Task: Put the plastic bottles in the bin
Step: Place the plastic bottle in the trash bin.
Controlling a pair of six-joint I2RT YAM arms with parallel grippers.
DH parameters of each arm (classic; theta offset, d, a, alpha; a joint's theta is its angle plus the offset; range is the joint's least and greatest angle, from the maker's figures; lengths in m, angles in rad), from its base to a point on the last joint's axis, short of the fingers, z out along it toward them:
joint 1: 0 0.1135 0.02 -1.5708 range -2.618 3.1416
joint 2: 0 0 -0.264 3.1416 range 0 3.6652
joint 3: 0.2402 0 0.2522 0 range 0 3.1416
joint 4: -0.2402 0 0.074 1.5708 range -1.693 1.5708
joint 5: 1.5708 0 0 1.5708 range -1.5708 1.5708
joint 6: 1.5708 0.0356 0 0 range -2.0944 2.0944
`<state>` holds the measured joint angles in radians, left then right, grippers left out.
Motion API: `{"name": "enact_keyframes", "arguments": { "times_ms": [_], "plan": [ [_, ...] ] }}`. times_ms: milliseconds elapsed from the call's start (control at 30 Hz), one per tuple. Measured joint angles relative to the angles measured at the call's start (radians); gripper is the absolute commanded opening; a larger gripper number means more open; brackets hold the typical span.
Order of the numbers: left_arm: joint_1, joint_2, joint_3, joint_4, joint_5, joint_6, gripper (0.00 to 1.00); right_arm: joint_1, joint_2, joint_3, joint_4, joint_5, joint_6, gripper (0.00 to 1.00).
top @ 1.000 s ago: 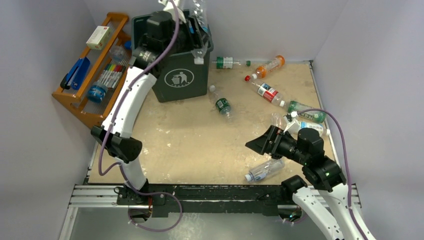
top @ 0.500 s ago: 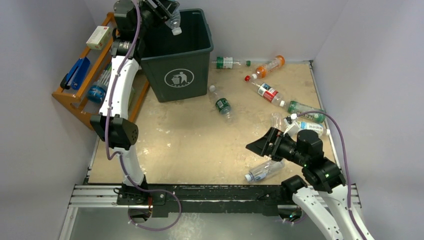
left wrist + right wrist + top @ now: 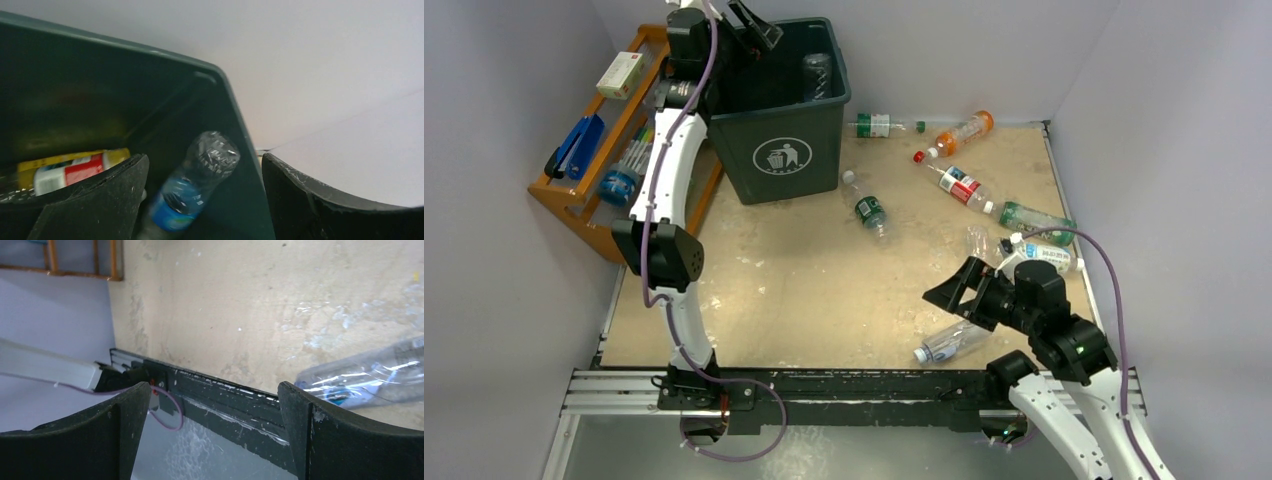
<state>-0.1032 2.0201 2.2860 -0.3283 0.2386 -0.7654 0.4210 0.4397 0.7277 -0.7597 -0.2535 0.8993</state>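
Observation:
The dark green bin (image 3: 784,150) stands at the back left. My left gripper (image 3: 754,22) is open above its far left rim. In the left wrist view a clear bottle with a blue label (image 3: 197,187) is falling inside the bin (image 3: 100,100), free of the fingers (image 3: 95,200), near a yellow and red bottle (image 3: 70,169). My right gripper (image 3: 954,288) is open and empty, just above a clear bottle (image 3: 952,341) by the front edge, which also shows in the right wrist view (image 3: 370,380). Several more bottles lie on the table: one green-labelled (image 3: 866,208), one orange (image 3: 959,132).
An orange wooden rack (image 3: 609,140) with markers and boxes leans at the left wall. More bottles lie at the right: a red-labelled one (image 3: 962,186), a green one (image 3: 1036,222), one at the back (image 3: 879,125). The black rail (image 3: 844,385) runs along the front edge.
My left gripper opened and let go of the clear bottle, which now drops into the bin. The left arm shifted well over the rim. My right gripper moved a little lower and forward.

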Motion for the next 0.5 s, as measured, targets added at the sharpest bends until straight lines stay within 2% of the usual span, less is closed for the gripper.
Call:
{"name": "enact_keyframes", "arguments": {
  "times_ms": [300, 500],
  "plan": [
    [0.011, -0.033, -0.008, -0.143, -0.054, 0.055, 0.84, 0.000, 0.019, 0.050, -0.151, 0.169, 0.115, 1.00],
    [0.002, -0.259, -0.196, -0.157, -0.043, 0.054, 0.85, 0.000, 0.055, 0.050, -0.235, 0.258, 0.214, 1.00]
  ]
}}
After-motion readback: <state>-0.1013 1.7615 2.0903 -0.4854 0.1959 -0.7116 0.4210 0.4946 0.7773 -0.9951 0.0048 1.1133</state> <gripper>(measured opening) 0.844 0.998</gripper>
